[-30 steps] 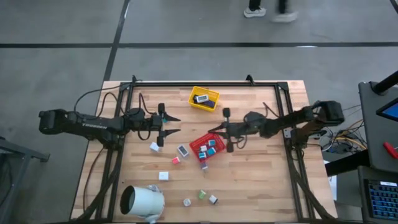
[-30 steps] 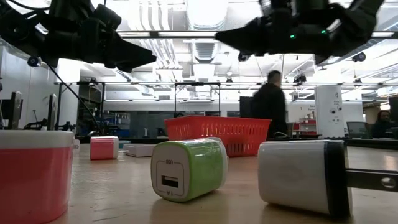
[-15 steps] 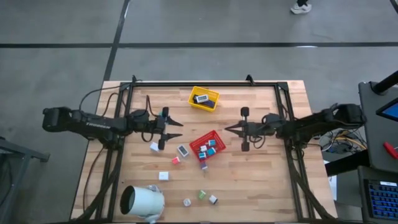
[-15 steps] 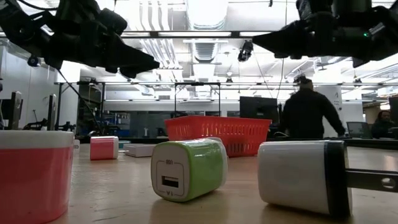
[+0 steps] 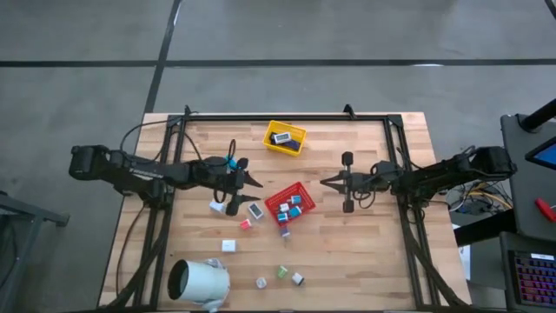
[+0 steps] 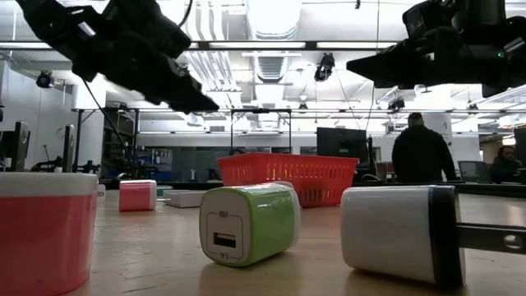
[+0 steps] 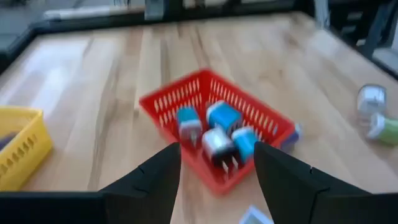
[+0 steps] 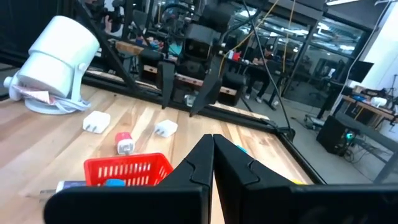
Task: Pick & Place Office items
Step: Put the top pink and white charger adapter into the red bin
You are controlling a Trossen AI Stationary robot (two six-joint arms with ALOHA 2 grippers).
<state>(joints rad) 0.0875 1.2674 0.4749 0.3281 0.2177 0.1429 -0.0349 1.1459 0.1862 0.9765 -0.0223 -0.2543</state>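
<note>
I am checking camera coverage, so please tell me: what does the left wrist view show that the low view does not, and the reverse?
Only the left wrist view shows the blue and white pieces lying inside the red tray, and the yellow tray beside it. Only the low view shows the green piece up close with a white piece beside it, and a person in the room behind. Both show the red tray, the wooden table, and the left end effector, open and empty.
</note>
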